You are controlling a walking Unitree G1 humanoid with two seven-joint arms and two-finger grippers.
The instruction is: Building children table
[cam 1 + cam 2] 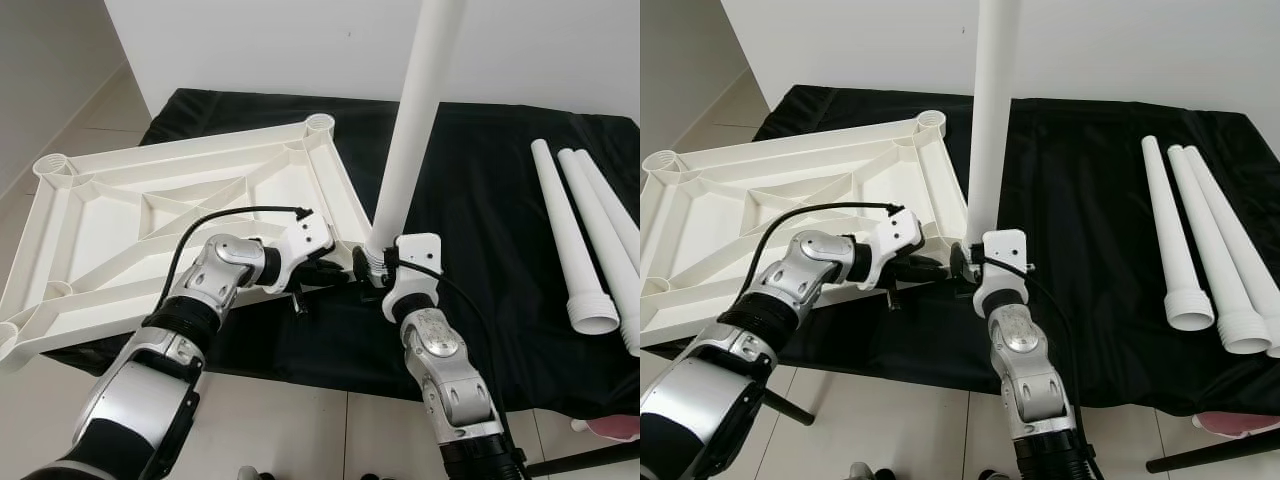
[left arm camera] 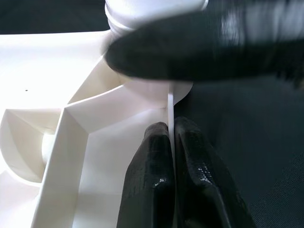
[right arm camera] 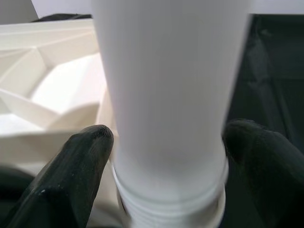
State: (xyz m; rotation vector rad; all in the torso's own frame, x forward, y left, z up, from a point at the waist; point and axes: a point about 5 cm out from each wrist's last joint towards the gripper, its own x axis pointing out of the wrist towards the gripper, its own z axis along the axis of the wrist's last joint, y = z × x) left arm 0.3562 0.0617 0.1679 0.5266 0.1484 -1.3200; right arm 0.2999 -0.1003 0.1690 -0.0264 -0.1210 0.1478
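One white ribbed tabletop [image 1: 180, 215] lies upside down on a black cloth [image 1: 480, 230], its left part overhanging the cloth's edge above the pale floor [image 1: 70, 120]; three of its round corner sockets can be counted, the fourth being covered by the leg standing in it. That one white leg [image 1: 410, 130] stands nearly upright at the tabletop's near right corner, its threaded end at the socket. The right gripper [image 1: 372, 268] clasps this leg just above the thread, one black finger on each side. The left gripper [image 2: 172, 137] has its two fingers pinched together on the tabletop's thin rim beside that corner. Three more white legs [image 1: 585, 235] lie side by side on the cloth, well apart to the right.
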